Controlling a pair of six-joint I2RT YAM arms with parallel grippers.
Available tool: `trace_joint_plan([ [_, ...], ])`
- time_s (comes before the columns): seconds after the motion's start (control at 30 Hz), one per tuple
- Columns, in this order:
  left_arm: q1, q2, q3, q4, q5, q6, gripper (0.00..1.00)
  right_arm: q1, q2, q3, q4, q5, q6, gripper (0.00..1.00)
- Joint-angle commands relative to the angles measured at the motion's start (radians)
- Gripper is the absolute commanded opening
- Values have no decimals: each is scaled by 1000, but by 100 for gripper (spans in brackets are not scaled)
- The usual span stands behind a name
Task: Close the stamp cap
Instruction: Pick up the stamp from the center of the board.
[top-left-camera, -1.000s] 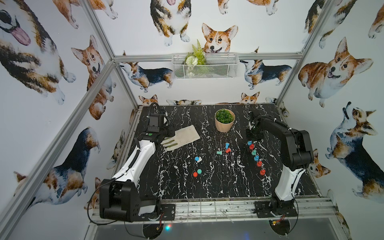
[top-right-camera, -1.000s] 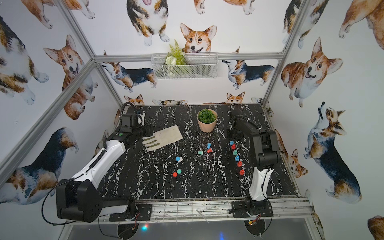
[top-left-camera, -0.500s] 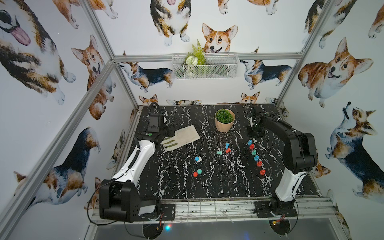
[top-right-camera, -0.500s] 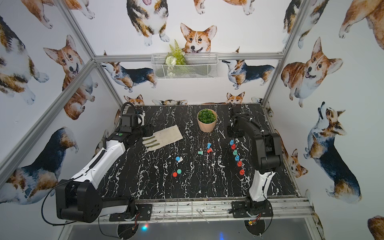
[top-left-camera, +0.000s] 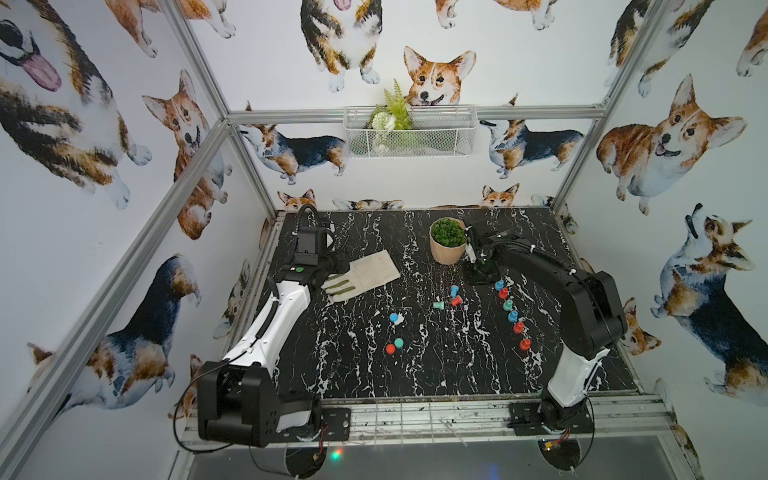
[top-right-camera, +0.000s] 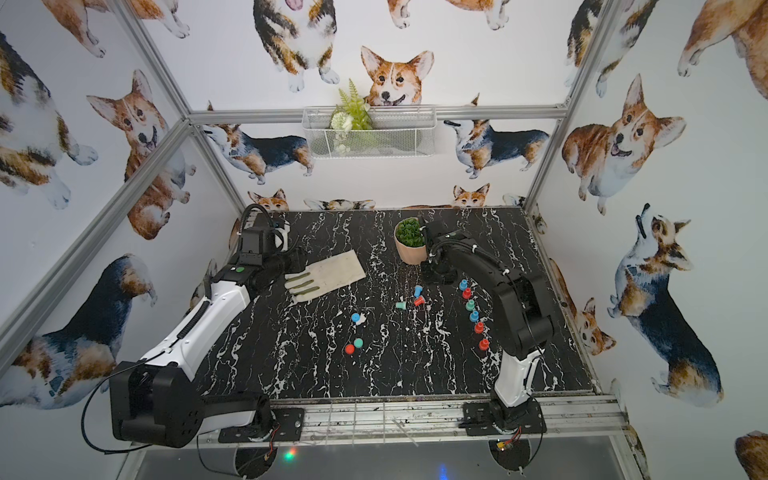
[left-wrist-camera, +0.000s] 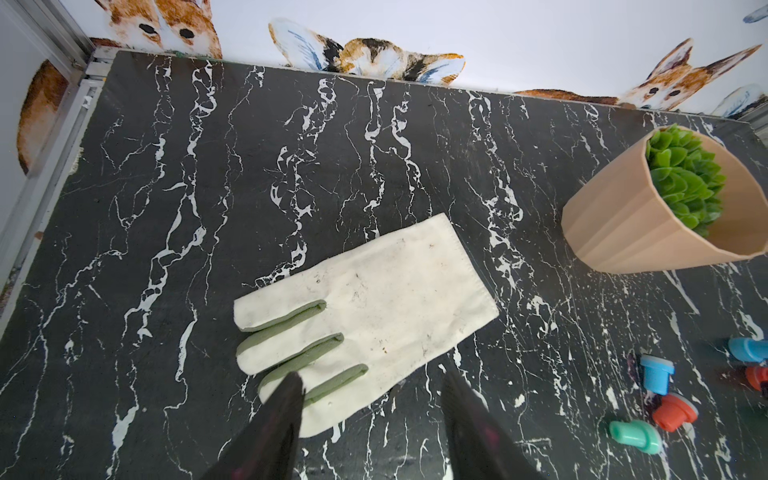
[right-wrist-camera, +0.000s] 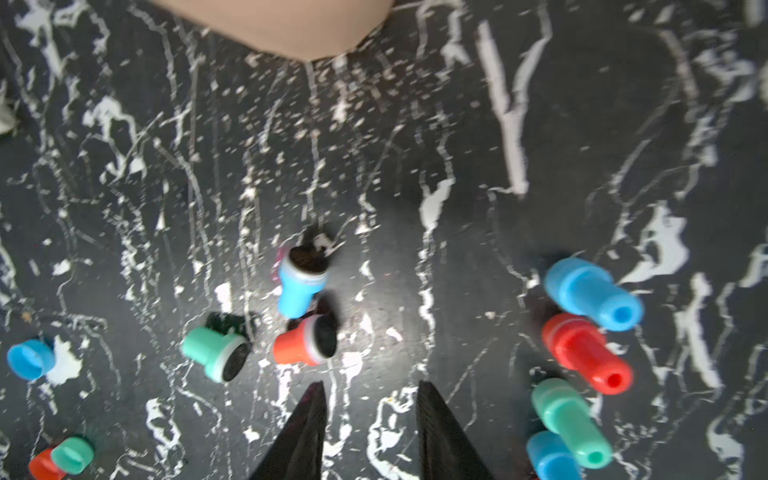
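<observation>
The right fingers (right-wrist-camera: 370, 386) stand partly open and empty above the table (right-wrist-camera: 457, 166), near three uncapped stamps (right-wrist-camera: 305, 340) lying close together; loose caps (right-wrist-camera: 31, 359) lie well apart from them. The left fingers (left-wrist-camera: 374, 376) hang parted and empty over a glove (left-wrist-camera: 395, 299).

On the surface (top-left-camera: 457, 365), a glove (top-left-camera: 361, 275) lies back left and a plant pot (top-left-camera: 446, 249) stands to its right. Before the pot three stamps (top-left-camera: 456, 301) lie clustered, a row of stamps (top-left-camera: 513, 316) to their right; loose caps (top-left-camera: 393, 318) lie nearer the front.
</observation>
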Motion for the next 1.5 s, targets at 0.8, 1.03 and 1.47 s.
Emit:
trace_joint_plan([
  [0.8, 0, -13, 3, 7, 5, 5, 57, 138, 79, -74, 67, 156, 404, 52],
  [1.03, -1, -12, 3, 8, 3, 6, 57, 138, 114, -67, 86, 143, 394, 52],
  [1.47, 0, -3, 4, 5, 4, 7, 57, 141, 110, -116, 108, 126, 384, 39],
])
